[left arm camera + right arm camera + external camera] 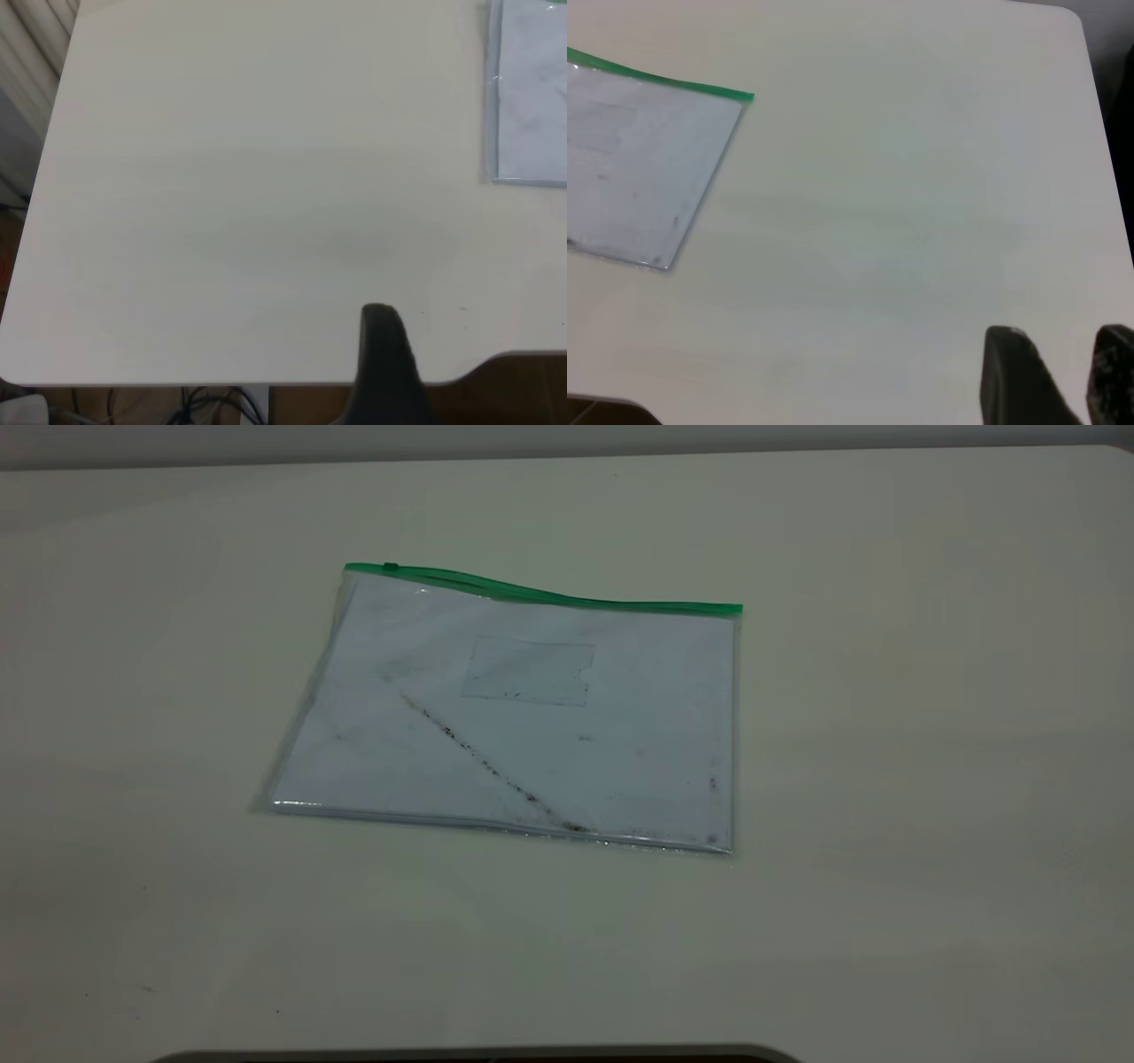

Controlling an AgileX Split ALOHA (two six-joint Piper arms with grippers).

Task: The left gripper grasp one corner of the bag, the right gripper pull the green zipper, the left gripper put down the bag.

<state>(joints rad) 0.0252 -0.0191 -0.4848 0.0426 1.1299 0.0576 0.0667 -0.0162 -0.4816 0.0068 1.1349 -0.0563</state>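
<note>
The flat clear plastic bag (514,726) with a white sheet inside lies flat mid-counter (886,779), its narrow bright green zipper (549,593) along the far edge. The black left tool (385,363) hovers at the counter's edge, well apart, its opening impossible to tell. The black right tool (1059,376) hovers likewise, 2 fingertips apart, holding nothing.

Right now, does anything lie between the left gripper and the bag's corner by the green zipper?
Nothing visible does: only bare table separates the left gripper from the bag, and its corner lies uncovered.
</note>
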